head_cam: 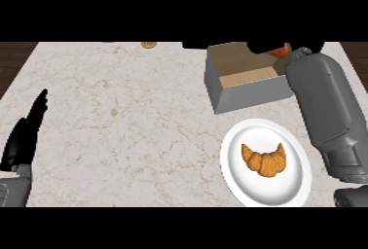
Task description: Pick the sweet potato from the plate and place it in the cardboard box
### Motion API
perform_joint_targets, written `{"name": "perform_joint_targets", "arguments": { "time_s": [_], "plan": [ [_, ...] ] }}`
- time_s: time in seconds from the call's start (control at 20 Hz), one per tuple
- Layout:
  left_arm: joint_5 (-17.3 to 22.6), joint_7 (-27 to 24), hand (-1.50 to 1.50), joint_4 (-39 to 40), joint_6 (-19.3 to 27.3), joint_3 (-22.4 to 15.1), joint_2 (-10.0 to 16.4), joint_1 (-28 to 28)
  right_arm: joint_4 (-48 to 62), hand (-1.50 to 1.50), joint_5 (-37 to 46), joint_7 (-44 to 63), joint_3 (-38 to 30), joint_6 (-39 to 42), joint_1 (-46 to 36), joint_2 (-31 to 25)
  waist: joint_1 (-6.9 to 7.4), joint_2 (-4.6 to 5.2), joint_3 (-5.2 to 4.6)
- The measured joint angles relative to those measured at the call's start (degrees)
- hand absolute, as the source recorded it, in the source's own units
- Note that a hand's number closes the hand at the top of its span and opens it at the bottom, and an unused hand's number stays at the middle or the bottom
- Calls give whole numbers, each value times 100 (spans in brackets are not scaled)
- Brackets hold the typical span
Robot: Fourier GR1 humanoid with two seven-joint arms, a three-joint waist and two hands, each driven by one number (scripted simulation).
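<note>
Marble counter (108, 97) all round, going from the left: the left hand (28, 131) sits well left of the box (248, 92), fingers straight, just resting. Right below the box is a plate (287, 189) with only a croissant (266, 158) on it. The right hand (262, 47) is at the box's far right corner, curled round the sweet potato (282, 49) and mostly hiding it. My worry: it looks closer to the rim than the middle, so letting go there could bounce it outside.

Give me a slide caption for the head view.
Right hand holds the sweet potato at the cardboard box's far corner; a croissant lies on the white plate; left hand rests open.
</note>
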Motion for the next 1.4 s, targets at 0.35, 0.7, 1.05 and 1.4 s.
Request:
{"name": "perform_joint_targets", "arguments": {
  "time_s": [0.35,0.7,1.05,1.4],
  "plan": [
    [-41,-59,0,87,-50,-42,-40,-144,1582,-150,34,-89,-381,-702,-553,-80,120,67,2],
    [-73,-73,0,69,-54,-62,-79,-191,2394,-150,-329,-478,-866,-1075,-763,-70,221,92,0],
    [-84,-87,0,129,-63,-39,-95,-214,2446,-150,-683,-1471,-1239,-1710,-766,-99,191,85,2],
    [-80,-103,0,99,-65,62,-43,-94,2215,-150,-1435,-2428,-1884,-2066,-648,-230,68,35,8]
  ]
}}
